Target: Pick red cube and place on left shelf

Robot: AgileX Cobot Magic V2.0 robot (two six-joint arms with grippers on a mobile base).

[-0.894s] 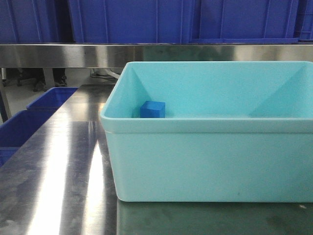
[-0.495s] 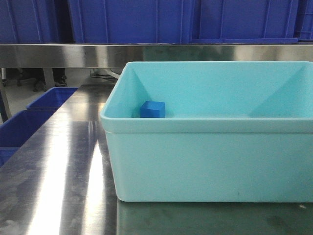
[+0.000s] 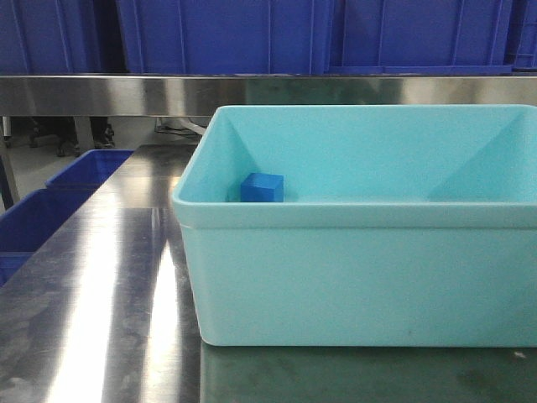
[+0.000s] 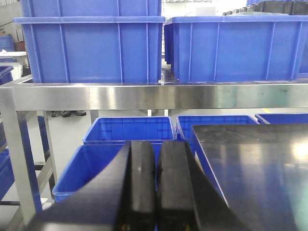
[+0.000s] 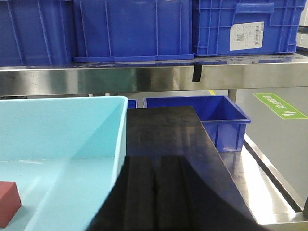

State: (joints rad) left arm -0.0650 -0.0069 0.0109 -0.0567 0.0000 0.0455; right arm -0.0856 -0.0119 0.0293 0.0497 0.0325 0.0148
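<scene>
Steel table [image 3: 101,319], tub [image 3: 361,277] with red cube [image 5: 8,202], blue crates [image 3: 226,34].

A turquoise tub [image 3: 361,277] sits on the steel table [image 3: 101,319], filling the side toward three o'clock. A small blue cube [image 3: 262,187] lies inside, near its nine o'clock wall. Blue crates [image 3: 226,34] stand in a row at twelve o'clock, and more blue bins [image 3: 50,210] sit low at nine o'clock.

Bright, even light; glare streaks the steel table [image 3: 109,294].
</scene>
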